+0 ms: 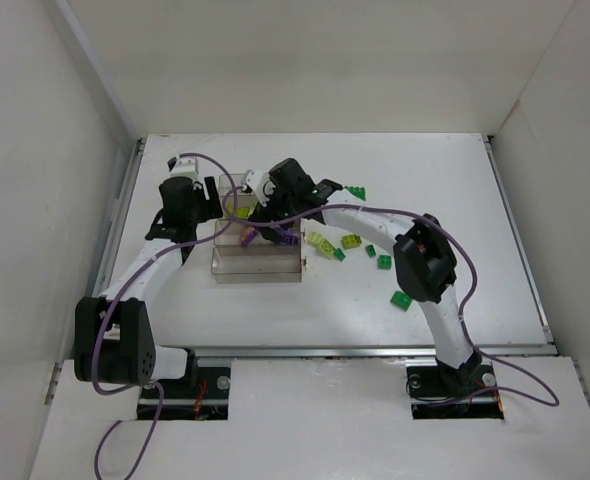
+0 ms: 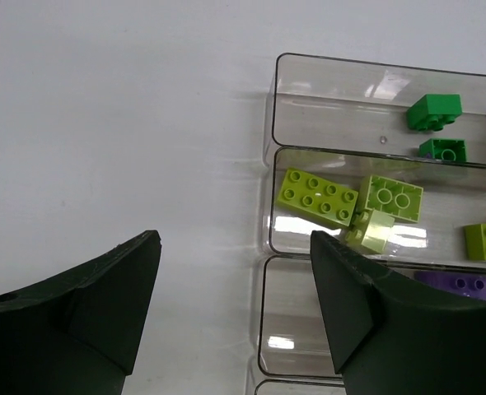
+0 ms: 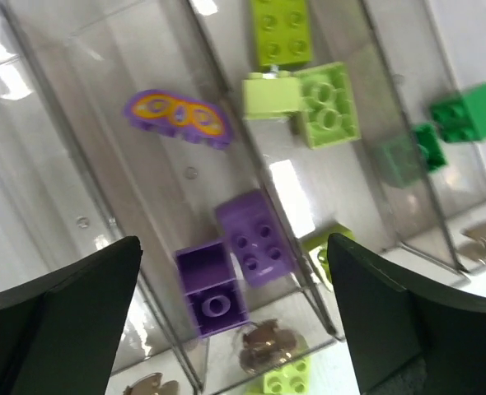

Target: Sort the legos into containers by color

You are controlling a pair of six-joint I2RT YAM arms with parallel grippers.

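The containers (image 1: 257, 266) are clear bins joined as one tray, and only my right gripper hovers over them. My right gripper (image 3: 233, 247) is open above the purple bin, holding nothing. Two purple legos (image 3: 255, 237) lie below it, one (image 3: 212, 288) upside down, beside a purple-and-orange mask-shaped piece (image 3: 177, 115). The neighbouring bin holds yellow-green legos (image 2: 317, 196), and the bin beyond holds dark green ones (image 2: 434, 111). My left gripper (image 2: 235, 243) is open and empty over the table just left of the tray. Loose green (image 1: 400, 300) and yellow-green legos (image 1: 351, 241) lie on the table to the right.
White walls enclose the white table (image 1: 455, 200) on three sides. One green lego (image 1: 355, 192) lies near the right arm's forearm. A yellow-green lego (image 3: 288, 378) sits just outside the tray's end. The right arm (image 1: 425, 265) arches over the loose bricks.
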